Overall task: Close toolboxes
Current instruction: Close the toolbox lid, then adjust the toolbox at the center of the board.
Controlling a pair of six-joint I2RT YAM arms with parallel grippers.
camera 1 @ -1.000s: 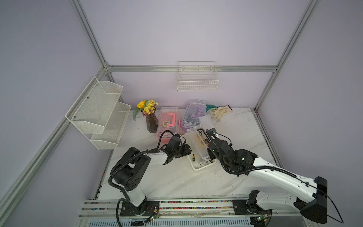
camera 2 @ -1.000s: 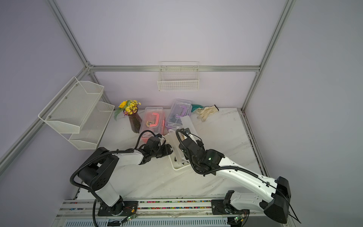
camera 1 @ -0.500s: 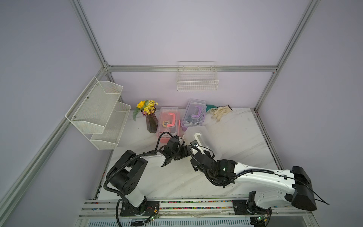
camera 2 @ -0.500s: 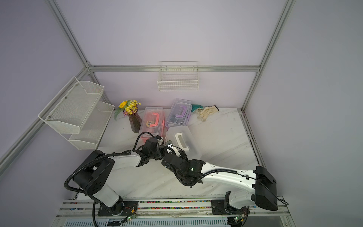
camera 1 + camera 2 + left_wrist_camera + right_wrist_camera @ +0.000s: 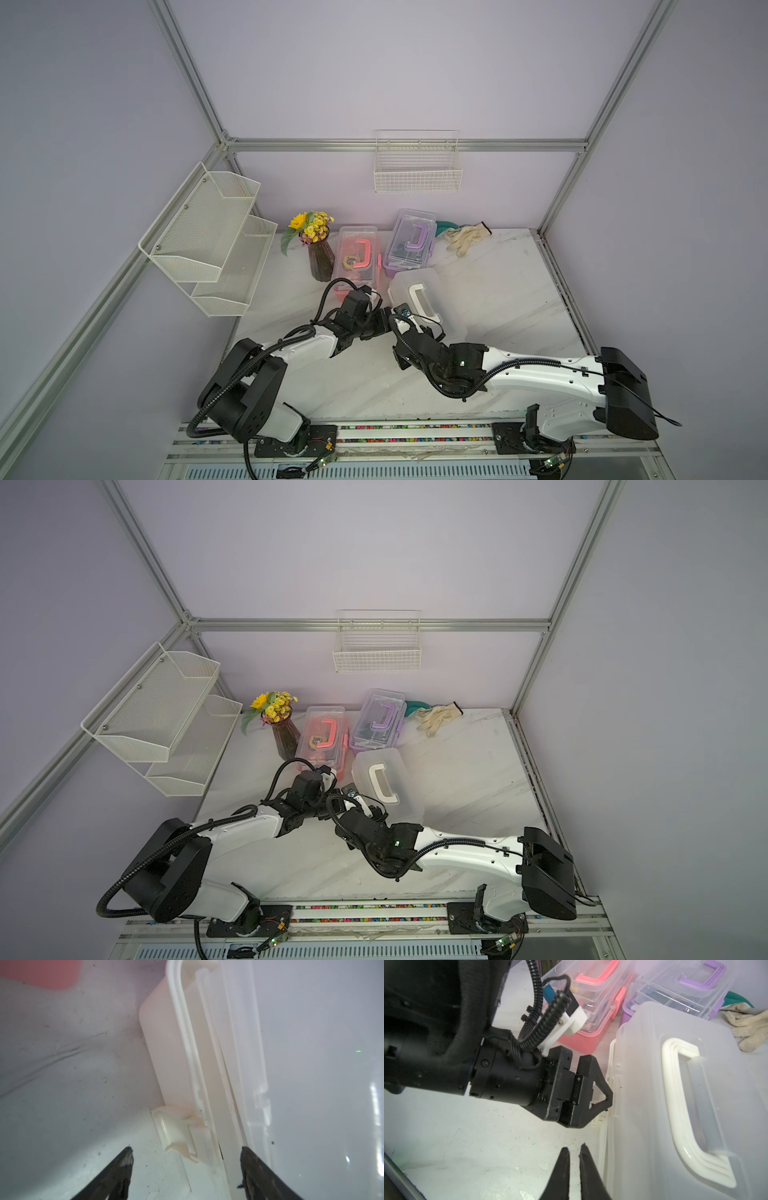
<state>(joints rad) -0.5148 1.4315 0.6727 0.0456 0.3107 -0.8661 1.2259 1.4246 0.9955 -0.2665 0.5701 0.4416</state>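
**White plastic toolbox** (image 5: 419, 297), frosted lid, white handle: it sits near the middle of your white marbled bench (image 5: 507, 299) with the lid down. You cannot see its contents through the lid.

**Left gripper** (image 5: 186, 1151): it faces the box's left side wall. Its jaws are spread wide to either side of the white side clasp (image 5: 176, 1129) and grip nothing.

**Right gripper** (image 5: 574, 1147): it hovers over bare bench beside that same wall. Its jaws are parted by only a slit and hold nothing.

**Pink plastic toolbox** (image 5: 357, 257) and **purple plastic toolbox** (image 5: 409, 245): they stand side by side just behind the white box, toward the back edge, with their clear lids down. You can see a yellow-and-dark round item in the pink one and dark tools in the purple one.

**Surroundings:**
- A dark glass vase of yellow flowers (image 5: 320, 253) stands left of the pink box.
- A cream work glove (image 5: 467, 239) lies along the back edge, toward the right corner.
- A white mesh two-tier shelf (image 5: 212, 241) hangs on the left wall.
- A white wire basket (image 5: 417, 174) hangs on the back wall.
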